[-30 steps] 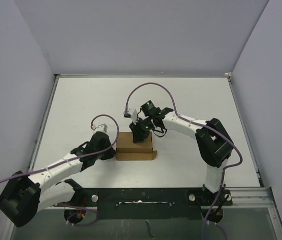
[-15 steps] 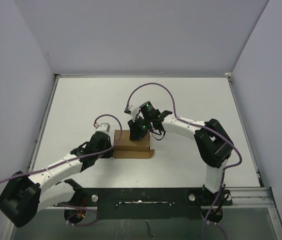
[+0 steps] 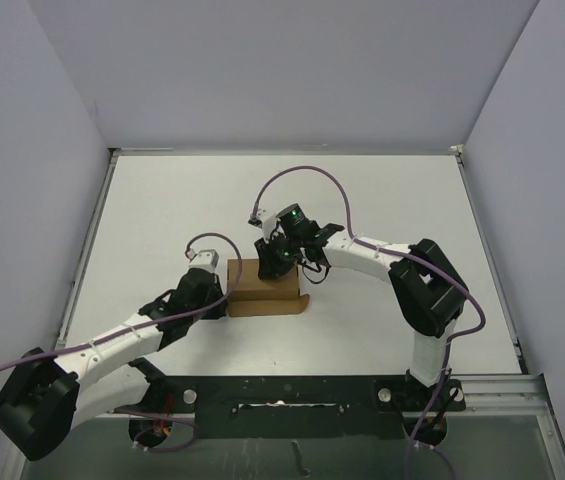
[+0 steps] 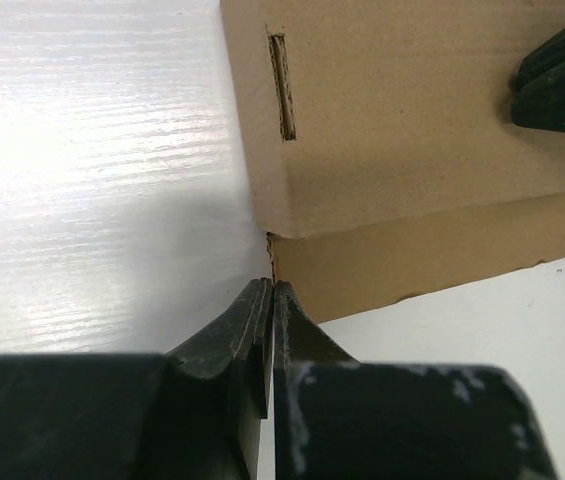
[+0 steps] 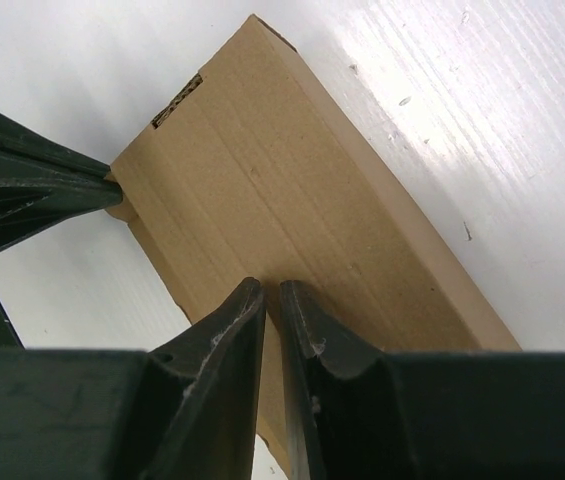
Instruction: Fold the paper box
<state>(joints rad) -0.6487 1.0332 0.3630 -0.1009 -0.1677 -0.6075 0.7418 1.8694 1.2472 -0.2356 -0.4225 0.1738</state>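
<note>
ITEM: paper box (image 3: 265, 288), mid-table (image 3: 162, 210), btwn both arms, partly folded; lid panel down, lower flap sticking out at near edge.

RISKS:
- Left gripper (image 4: 270, 300), jaws fully closed, nothing held, tip against box's near-left corner by the seam. Sideways push w/o counter-hold likely skids the box; surface looks slick.
- Right gripper (image 5: 272, 300), jaws nearly shut, no card visibly pinched btwn them; tips press on lid's top. Too much downward force could dent or crease the thin card; pressure off-centre may tip lid askew so tab misses slot (image 4: 281, 85).
- Protruding flap may buckle if shoved instead of tucked.

MATERIALS/SHAPES:
- Box: brown thin cardboard, matte, faint fibre grain, sharp creased edges, narrow die-cut slot, low rectangular form.
- Table: white, glossy, fine wood-grain texture.
- Fingers: black, hard plastic, tapered wedge shape.
</note>
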